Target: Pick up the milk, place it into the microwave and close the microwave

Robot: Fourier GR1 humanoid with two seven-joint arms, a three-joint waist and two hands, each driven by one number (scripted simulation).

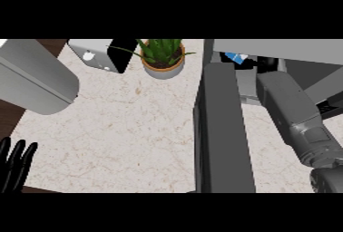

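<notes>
**Milk reaches the microwave, door stands wide**

Speckled stone counter fills the head view. Nearest, at the lower left and well apart from the open microwave door, the left hand rests with fingers straight and spread upward. Right of the door, the right forearm reaches into the microwave; its hand is hidden inside, so whether it is curled or spread cannot be told. Just beyond the door's far end, a blue-and-white patch, likely the milk, sits in the cavity. Farther left stand a potted plant and a toaster. Withdrawing carelessly could topple the carton or snag the door.
</notes>
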